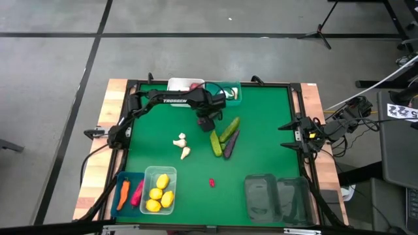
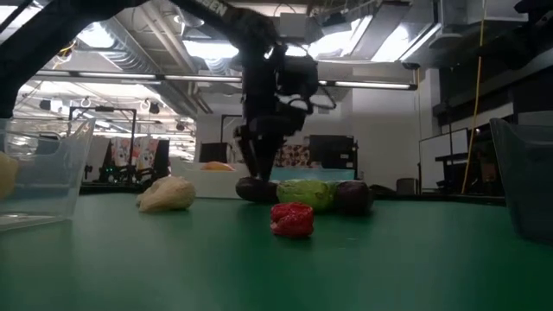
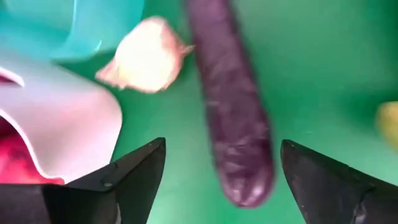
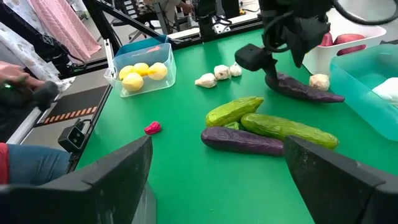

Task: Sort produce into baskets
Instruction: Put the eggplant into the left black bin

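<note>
My left gripper (image 1: 206, 121) is open low over the table, next to the white basket (image 1: 177, 85) of red apples and the teal basket (image 1: 230, 92). A purple eggplant (image 3: 236, 124) lies on the green table between its fingers with a gap on each side; it also shows in the right wrist view (image 4: 308, 91). A garlic (image 3: 146, 56) lies beside it. Two cucumbers (image 1: 230, 127) (image 1: 215, 142), a second eggplant (image 1: 230, 146), three garlics (image 1: 179, 139) and a red chilli (image 1: 211, 182) lie loose on the table. My right gripper (image 4: 217, 186) is open and empty at the table's right edge.
At the near left, a blue basket (image 1: 124, 176) holds a carrot and a chilli, and a clear pale green basket (image 1: 147, 173) holds lemons. Two smoky dark baskets (image 1: 261, 196) (image 1: 294, 196) stand at the near right. A person's sleeve (image 4: 18, 165) shows beyond the table.
</note>
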Controlling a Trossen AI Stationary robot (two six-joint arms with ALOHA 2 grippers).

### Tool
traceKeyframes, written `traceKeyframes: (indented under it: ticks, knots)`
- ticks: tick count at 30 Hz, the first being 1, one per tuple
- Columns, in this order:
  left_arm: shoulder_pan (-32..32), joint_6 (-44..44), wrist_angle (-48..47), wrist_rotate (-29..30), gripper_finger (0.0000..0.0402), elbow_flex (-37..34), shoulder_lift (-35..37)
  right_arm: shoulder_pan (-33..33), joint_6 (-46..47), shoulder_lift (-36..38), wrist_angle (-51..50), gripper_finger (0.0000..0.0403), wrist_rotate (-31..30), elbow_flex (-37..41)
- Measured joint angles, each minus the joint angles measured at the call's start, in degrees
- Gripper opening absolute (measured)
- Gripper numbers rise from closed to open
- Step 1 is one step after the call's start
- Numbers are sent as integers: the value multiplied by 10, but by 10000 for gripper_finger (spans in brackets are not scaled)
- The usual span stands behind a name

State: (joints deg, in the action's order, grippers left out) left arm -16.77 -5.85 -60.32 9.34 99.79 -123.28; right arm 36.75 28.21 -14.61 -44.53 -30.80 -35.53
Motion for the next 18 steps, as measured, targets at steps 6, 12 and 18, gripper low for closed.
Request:
traceKeyframes:
  ticks: [6,12,18]
  knots:
    - [-20,-3,53,-36,313,-39,0,0,0,0,-1,360,0,0]
    - [-20,27,75,-53,310,-47,0,0,0,0,-1,360,0,0]
    - [-11,29,73,-48,268,-47,0,0,0,0,-1,360,0,0]
